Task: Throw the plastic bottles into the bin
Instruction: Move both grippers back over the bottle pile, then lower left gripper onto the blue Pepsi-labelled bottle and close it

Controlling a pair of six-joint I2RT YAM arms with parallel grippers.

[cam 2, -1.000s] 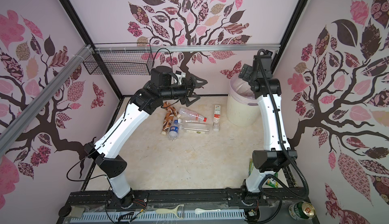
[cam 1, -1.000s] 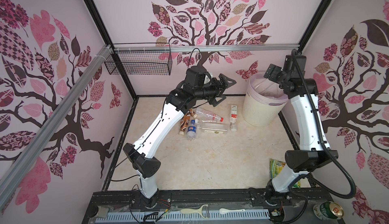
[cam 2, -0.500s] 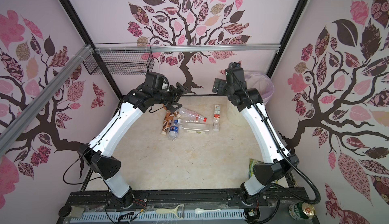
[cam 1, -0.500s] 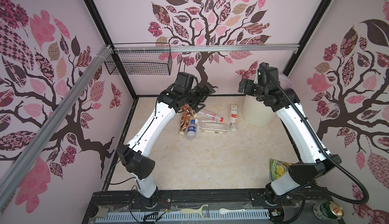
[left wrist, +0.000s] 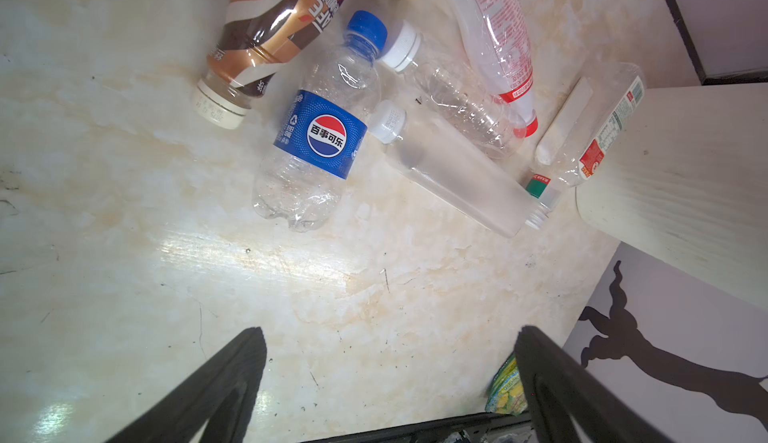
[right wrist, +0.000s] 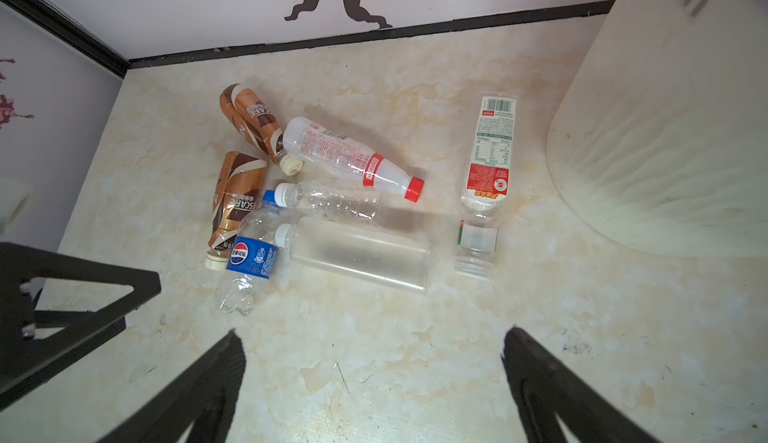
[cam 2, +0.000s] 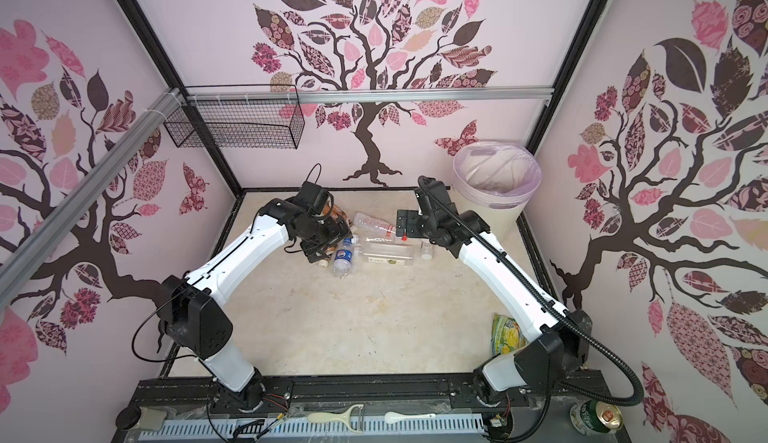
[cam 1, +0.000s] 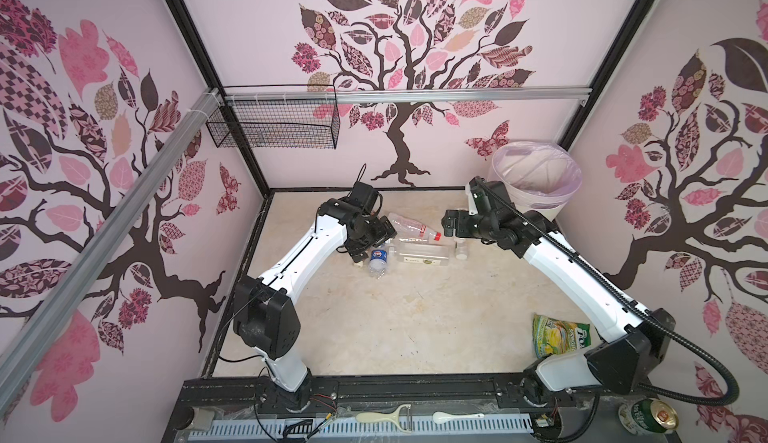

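White arms [cam 1: 307, 249] bowed inward, 2 grippers [left wrist: 390, 330] splayed

- Pepsi bottle [left wrist: 316, 137]: clear, blue cap, blue label!
- Coffee bottles [right wrist: 239, 199]: brown wrap, cream swirls.
- Red-capped bottle [right wrist: 353, 158]: clear, red print.
- Bin [cam 2: 505, 222]: cream, ribbed, lilac liner.
- Worktop [cam 1: 407, 320]: beige marbling.
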